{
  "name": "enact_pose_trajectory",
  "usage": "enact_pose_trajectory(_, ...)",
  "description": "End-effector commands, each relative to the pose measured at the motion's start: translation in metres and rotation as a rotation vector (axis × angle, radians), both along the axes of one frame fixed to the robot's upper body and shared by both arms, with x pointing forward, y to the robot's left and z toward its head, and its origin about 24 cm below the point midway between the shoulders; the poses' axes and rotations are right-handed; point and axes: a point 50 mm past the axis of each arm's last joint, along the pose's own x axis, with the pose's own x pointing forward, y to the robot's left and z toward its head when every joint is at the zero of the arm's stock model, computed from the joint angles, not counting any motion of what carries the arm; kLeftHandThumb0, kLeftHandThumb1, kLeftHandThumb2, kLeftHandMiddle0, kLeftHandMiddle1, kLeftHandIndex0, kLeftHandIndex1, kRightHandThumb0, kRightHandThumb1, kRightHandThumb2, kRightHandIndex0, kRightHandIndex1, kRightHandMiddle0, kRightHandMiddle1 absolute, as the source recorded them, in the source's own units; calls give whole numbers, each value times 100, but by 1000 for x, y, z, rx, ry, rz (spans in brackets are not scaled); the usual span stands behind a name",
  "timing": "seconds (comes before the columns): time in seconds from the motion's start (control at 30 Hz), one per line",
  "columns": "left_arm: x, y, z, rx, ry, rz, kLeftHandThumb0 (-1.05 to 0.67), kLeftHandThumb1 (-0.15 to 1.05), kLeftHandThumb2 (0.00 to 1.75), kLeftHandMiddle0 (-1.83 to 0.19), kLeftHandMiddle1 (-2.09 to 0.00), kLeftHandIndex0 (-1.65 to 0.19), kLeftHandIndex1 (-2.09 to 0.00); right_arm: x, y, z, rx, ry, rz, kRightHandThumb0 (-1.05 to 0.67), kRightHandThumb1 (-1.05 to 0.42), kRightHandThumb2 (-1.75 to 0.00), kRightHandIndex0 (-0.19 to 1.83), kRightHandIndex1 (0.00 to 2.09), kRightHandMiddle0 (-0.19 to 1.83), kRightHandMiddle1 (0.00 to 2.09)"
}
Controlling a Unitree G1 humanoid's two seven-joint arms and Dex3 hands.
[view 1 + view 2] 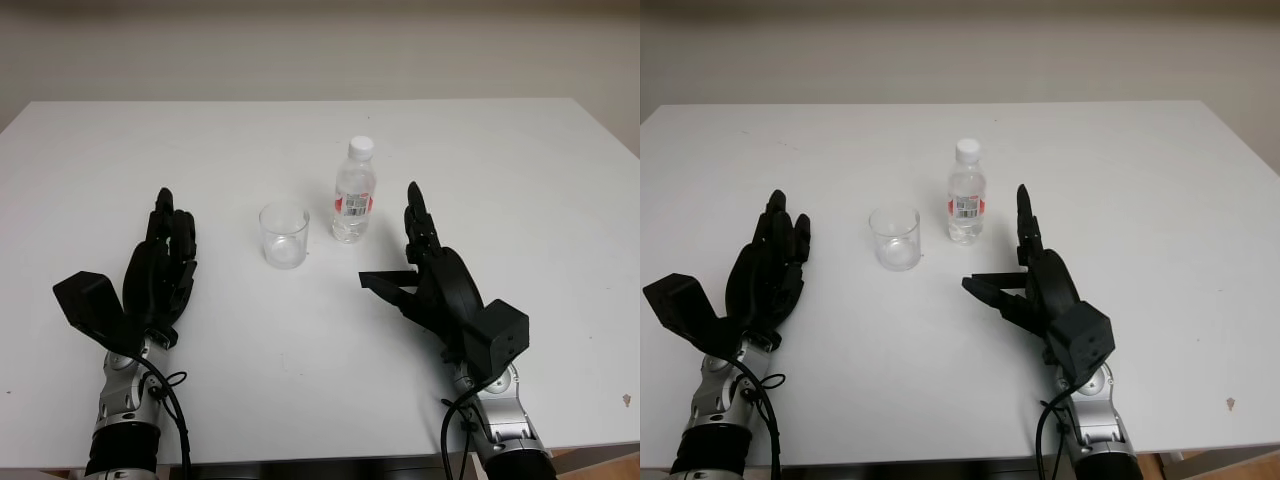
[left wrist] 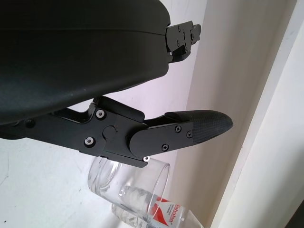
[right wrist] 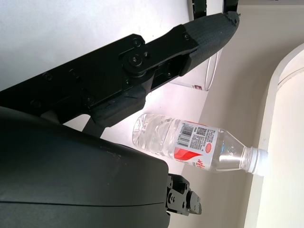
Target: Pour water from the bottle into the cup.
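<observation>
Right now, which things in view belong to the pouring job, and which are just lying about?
Belongs to the job:
- bottle, capped, upright
- cup, left of the bottle
- right hand, open, near the bottle
- left hand, open, left of the cup

Just there:
- white table; nothing else lies on it

I see the cup (image 1: pixel 284 235) mid-table (image 1: pixel 300 380), water bottle (image 1: pixel 354 205) just right of it. Left hand (image 1: pixel 158 272) left of the cup, right hand (image 1: pixel 432 275) right of the bottle, both nearer me.
</observation>
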Motion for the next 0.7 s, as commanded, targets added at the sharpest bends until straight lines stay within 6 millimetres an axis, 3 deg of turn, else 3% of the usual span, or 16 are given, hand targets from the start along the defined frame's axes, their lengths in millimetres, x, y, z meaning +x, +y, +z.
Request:
enact_pose_trajectory(0.0, -11, 3, -18, -9, 74, 10, -68, 105, 54, 14, -5, 18, -5, -1, 2, 1, 10, -5, 2, -98, -93, -5, -19, 0, -19, 0)
enact_pose_trajectory(0.4, -6, 1, -18, -23, 83, 5, -68, 105, 55, 15, -5, 17, -5, -1, 5, -2, -21, -12, -19, -100, -96, -6, -19, 0, -19, 0)
enact_pose_trajectory(0.67, -5, 1, -17, -20, 74, 12, -68, 105, 55, 13, -6, 17, -5, 29, 7, 29, -20, -123, -5, -97, -95, -5, -19, 0, -19, 0)
